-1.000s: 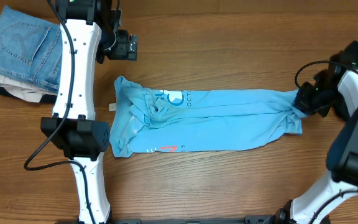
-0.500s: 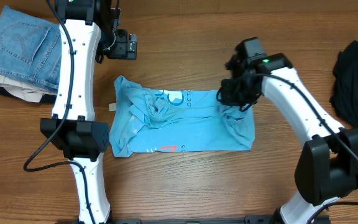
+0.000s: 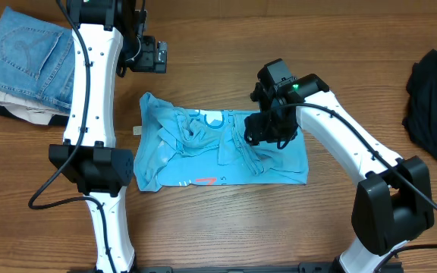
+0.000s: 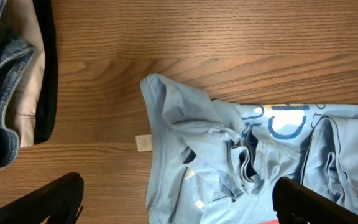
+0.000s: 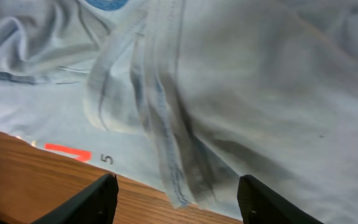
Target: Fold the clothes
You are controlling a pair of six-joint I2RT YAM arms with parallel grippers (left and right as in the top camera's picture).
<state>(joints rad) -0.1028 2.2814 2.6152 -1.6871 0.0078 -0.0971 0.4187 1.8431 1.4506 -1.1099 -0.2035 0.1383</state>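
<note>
The clothes in play are a sky-blue T-shirt [image 3: 218, 152] lying crumpled across the middle of the table, its right end doubled over to the left. Dark lettering [image 4: 288, 121] and a red mark [image 5: 67, 151] show on it. My right gripper [image 3: 262, 130] hangs low over the folded part, open. In the right wrist view the shirt lies below the spread fingers of my right gripper [image 5: 176, 200], neither finger pinching it. My left gripper [image 3: 144, 56] hovers beyond the shirt's far left corner. It is wide open in the left wrist view [image 4: 179, 205], with the shirt [image 4: 229, 155] below it.
A pile of jeans and other folded garments [image 3: 25, 57] sits at the far left corner, and its edge shows in the left wrist view [image 4: 5, 74]. A black garment [image 3: 435, 106] lies at the right edge. A small white tag [image 3: 137, 130] lies beside the shirt's left side.
My right gripper has carried the shirt's right end leftward over the rest of the shirt, then opened and let it go. The left arm has stayed put.
</note>
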